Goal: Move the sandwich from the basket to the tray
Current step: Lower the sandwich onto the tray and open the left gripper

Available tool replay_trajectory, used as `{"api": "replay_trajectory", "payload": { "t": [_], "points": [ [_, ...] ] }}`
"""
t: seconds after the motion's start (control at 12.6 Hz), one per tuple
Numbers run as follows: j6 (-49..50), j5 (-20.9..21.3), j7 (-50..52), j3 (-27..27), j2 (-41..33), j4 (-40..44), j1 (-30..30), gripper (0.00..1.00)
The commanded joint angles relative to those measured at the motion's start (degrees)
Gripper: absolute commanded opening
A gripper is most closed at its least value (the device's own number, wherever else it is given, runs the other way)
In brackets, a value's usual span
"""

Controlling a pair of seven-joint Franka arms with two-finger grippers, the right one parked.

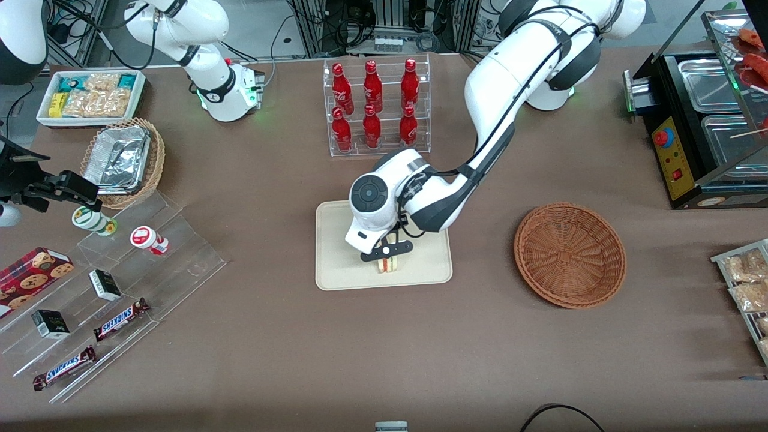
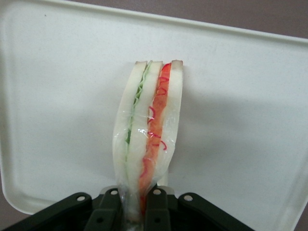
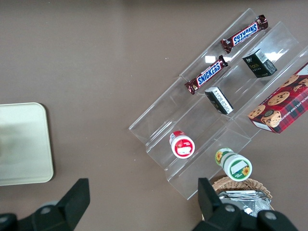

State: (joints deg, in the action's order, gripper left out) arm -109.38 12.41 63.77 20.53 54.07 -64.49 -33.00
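sandwich over the tray, release step in hand

the left gripper [image 1: 387, 257] is low over the cream tray [image 1: 336, 252], its jaws pinched narrow on the sandwich [image 1: 389, 265], whose bread bows inward where the fingertips [image 2: 156, 204] clamp it in the wrist view. the wedge [image 2: 149, 130] hangs edge-on at the tray [image 2: 57, 96] floor, near the rim closest to the front camera; whether it touches, i cannot tell. the round wicker basket [image 1: 570, 255] sits well apart toward the working arm's end, with nothing in it. the carry looks done, so the next move calls for opening the jaws and lifting straight up so the soft wedge does not topple or drag. all rests on a brown table [image 1: 252, 348], with a rack of red bottles [image 1: 375, 105] farther from the camera and snickers bars [image 1: 120, 319] on clear shelves toward the parked arm's end.
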Motion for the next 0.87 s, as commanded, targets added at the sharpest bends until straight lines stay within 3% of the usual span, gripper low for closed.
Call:
{"api": "replay_trajectory", "payload": {
  "t": [0.0,0.48,0.56,0.63,0.79],
  "points": [
    [2.0,1.0,2.4,-0.5,1.2,2.9,-1.1,0.0],
    [1.8,0.6,4.3,-0.5,1.4,2.7,-1.4,0.0],
    [1.5,0.5,4.3,-0.5,1.4,2.6,-1.3,0.57],
    [1.0,0.6,4.3,-0.5,1.5,2.4,-1.4,1.0],
    [1.0,0.7,4.1,-0.5,1.4,2.4,-1.3,1.0]
  ]
}}
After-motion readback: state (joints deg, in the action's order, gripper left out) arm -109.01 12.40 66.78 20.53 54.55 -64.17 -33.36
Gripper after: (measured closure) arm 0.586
